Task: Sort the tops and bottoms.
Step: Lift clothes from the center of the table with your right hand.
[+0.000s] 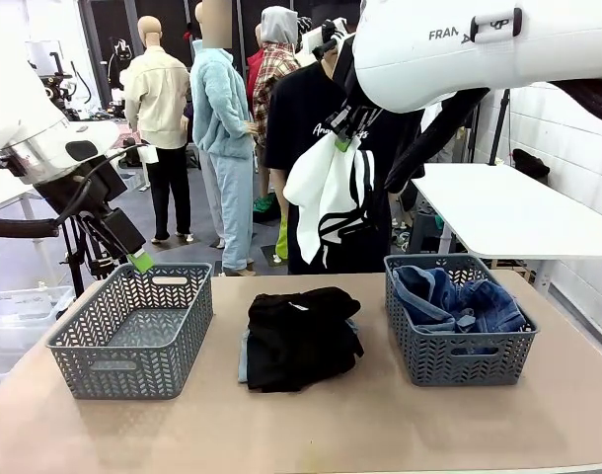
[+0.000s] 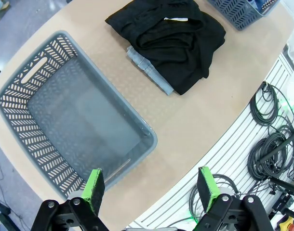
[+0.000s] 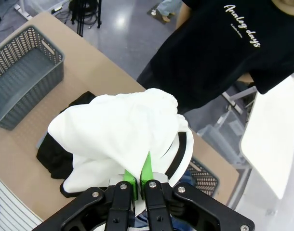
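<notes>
Left basket lies empty beneath released left hand (image 2: 152,190); right hand (image 3: 138,174) grasps white top (image 3: 118,130) high overhead.

White top (image 1: 326,193) hangs; black top (image 1: 301,336) covers pale denim (image 1: 243,363); dark denim (image 1: 459,301) in basket (image 1: 459,363).

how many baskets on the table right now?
2. The left basket stands at the left end of the table, beside the folded black top. The right basket stands at the right end, with denim in it. No others seem hidden.
</notes>
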Tool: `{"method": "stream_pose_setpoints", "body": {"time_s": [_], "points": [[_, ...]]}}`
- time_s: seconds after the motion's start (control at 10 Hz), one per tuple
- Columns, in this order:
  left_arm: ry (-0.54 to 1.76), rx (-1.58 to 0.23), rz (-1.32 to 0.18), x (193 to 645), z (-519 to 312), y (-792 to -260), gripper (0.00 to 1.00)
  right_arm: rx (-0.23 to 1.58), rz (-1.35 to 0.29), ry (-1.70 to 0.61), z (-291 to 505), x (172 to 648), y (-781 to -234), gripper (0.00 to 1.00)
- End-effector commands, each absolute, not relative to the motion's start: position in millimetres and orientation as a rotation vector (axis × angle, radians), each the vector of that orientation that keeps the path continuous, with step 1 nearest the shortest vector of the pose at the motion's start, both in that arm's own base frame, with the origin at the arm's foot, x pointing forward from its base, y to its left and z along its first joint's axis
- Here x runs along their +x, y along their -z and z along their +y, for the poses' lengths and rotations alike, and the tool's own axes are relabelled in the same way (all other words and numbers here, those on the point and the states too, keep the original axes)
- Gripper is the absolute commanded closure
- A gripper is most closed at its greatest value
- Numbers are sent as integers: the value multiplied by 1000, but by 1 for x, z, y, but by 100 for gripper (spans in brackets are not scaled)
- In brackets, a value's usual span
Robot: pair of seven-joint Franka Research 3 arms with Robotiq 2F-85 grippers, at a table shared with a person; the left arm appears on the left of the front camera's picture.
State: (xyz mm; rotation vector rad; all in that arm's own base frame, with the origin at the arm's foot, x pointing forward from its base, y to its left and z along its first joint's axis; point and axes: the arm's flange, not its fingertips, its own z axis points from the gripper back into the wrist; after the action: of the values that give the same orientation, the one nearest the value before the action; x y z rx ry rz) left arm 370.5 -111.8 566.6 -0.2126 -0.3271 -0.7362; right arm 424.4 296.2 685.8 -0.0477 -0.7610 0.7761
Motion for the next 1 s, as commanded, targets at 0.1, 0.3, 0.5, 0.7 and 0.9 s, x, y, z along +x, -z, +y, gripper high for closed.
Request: {"method": "stream_pose_setpoints", "body": {"time_s": [0.1, 0.3, 0.5, 0.7, 0.9], "points": [[736, -210, -329, 370, -111, -567, 0, -37, -783, -770, 294, 422, -683, 100], [736, -210, -329, 370, -111, -567, 0, -37, -783, -770, 294, 422, -683, 100], [736, -210, -329, 370, -111, -567, 0, -37, -783, -770, 294, 422, -683, 100], [736, -210, -329, 370, -111, -567, 0, -37, -783, -770, 294, 422, -683, 100], [736, -210, -329, 370, -111, -567, 0, -37, -783, -770, 294, 422, -683, 100]]}}
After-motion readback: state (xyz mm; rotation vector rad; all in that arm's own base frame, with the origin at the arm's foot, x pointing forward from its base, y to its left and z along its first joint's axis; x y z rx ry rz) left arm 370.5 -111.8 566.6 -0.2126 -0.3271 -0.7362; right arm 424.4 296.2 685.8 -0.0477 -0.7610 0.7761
